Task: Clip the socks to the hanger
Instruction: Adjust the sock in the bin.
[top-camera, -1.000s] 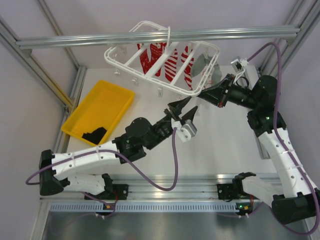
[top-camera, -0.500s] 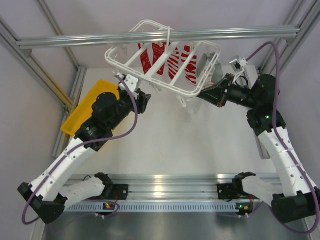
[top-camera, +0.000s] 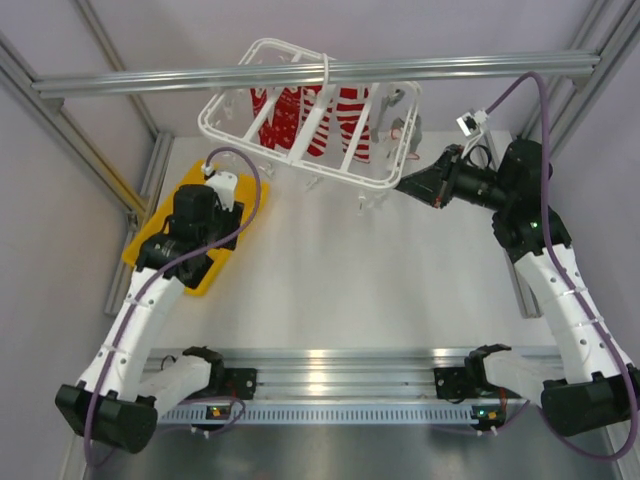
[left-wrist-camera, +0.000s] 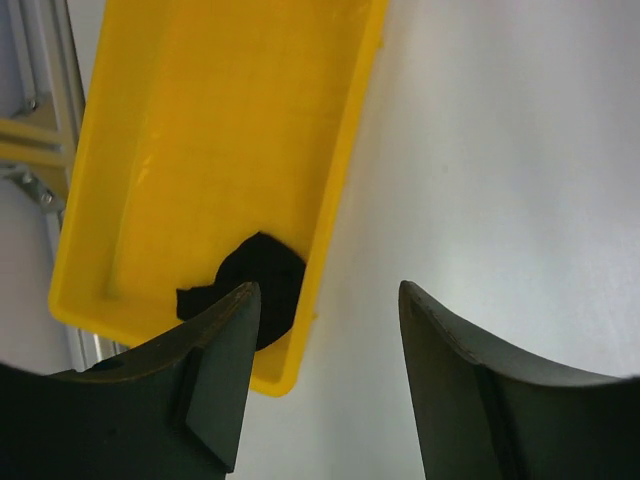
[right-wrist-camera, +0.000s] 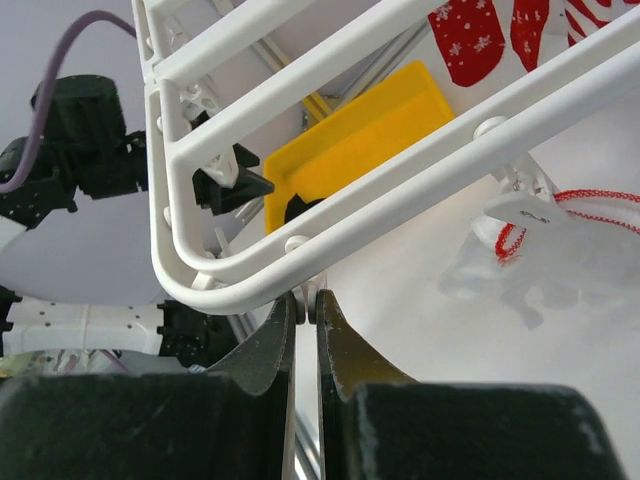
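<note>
The white bench (top-camera: 400, 290) takes up most of what we see. An aluminium bar (top-camera: 450, 68) crosses above its far side. From the near edge the left arm (top-camera: 140, 310) stretches toward the far left, and the right arm (top-camera: 565, 290) toward the far right.

The hanger (top-camera: 345, 181) hangs from the bar by its hook and sits tilted, with its lower right corner meeting the tip of the right arm. Small white clips dangle beneath its rim. The yellow tray (top-camera: 143, 245) lies at the left side of the bench, largely covered from above by the left wrist.

Red-and-white socks (top-camera: 300, 125) hang below the hanger's cross bars. Near the right corner, a pale garment with red stitching (right-wrist-camera: 505, 265) hangs from a clip.

We make out one black sock (left-wrist-camera: 265, 280), bunched in a corner of the tray against its wall and partly hidden behind a finger.

The left end effector (left-wrist-camera: 325, 300) is released. Its fingers are spread wide with nothing between them, and it hovers over the tray's rim with the sock just beside it. The right end effector (right-wrist-camera: 306, 300) is clenched under the rounded corner of the hanger's rim, with a thin white piece of the hanger pinched between its tips.
</note>
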